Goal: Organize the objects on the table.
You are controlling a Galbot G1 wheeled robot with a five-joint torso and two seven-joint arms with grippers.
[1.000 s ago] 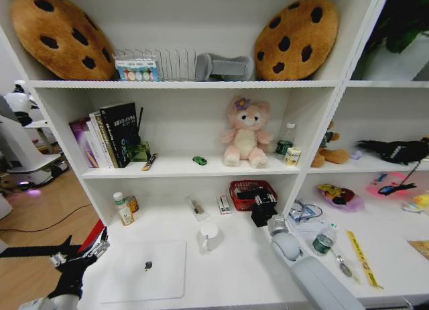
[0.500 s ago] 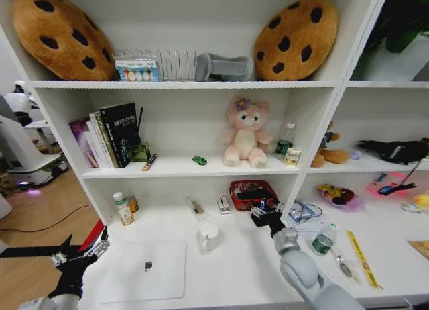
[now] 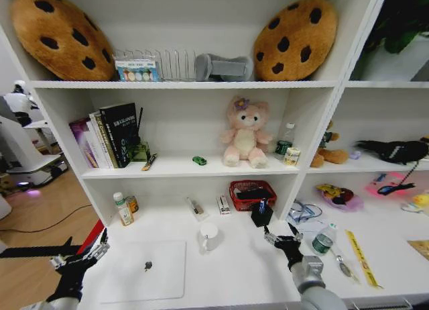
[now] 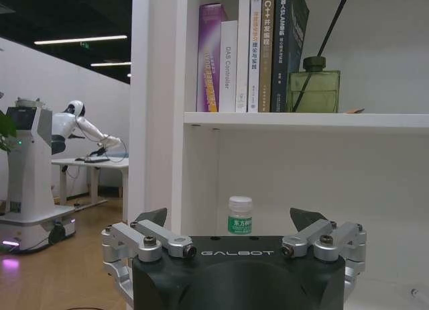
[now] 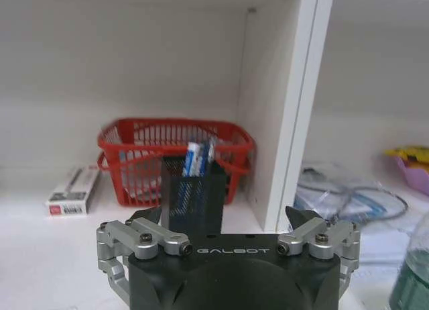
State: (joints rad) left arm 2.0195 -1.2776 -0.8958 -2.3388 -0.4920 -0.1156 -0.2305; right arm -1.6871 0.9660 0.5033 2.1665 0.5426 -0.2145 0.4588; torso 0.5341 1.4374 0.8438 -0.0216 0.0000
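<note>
right gripper is over the table, fingers spread, nothing in it. the black mesh pen holder is straight ahead of it and near, standing just in front of the red basket. blue-capped pens stand upright in the holder, long axis vertical, tips above the rim. in the right wrist view the holder sits left of centre, by the left jaw, just beyond them, not touching.

left gripper hangs off the table's left end, jaws apart and empty, well apart from the holder. so the right arm is the nearer one for the pens.

other task things, relative to the holder: laptop lies flat on the table well to its left, closer to the left gripper; green toy car is on the shelf above and to its left, beside the plush toy.

vs 1 s ago: the right gripper was right up at the holder, hiding it; it has pulled back toward the robot and now the holder stands clear with pens in it. left gripper roughly the same spot. laptop, car, white mug unmoved.
</note>
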